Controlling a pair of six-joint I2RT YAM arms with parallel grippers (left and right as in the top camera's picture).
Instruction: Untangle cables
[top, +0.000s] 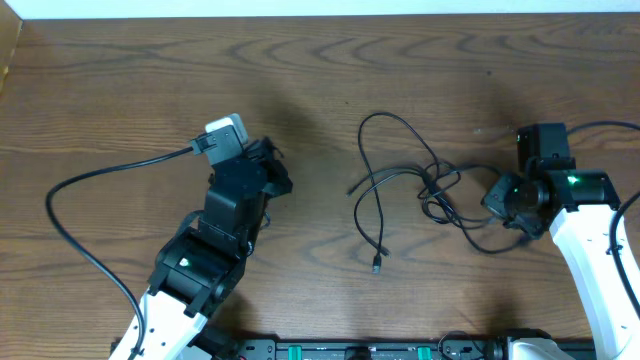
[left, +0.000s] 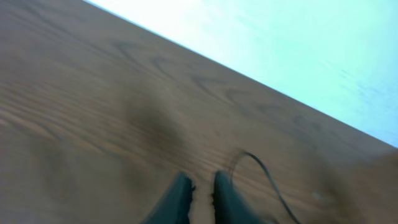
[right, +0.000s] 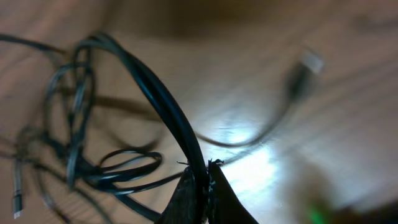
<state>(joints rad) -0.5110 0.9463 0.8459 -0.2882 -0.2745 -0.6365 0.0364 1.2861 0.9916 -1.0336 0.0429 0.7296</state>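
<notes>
Cables lie tangled mid-table, one black strand pinched by the right gripper.

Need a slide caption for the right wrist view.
Right gripper shut on a black cable, tangle lying on wooden table.

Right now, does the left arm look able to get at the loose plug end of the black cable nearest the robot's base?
Probably yes. Only bare table lies between the left gripper and the plug end, and nothing covers it. The right gripper pinches the cables on the far side.
</notes>
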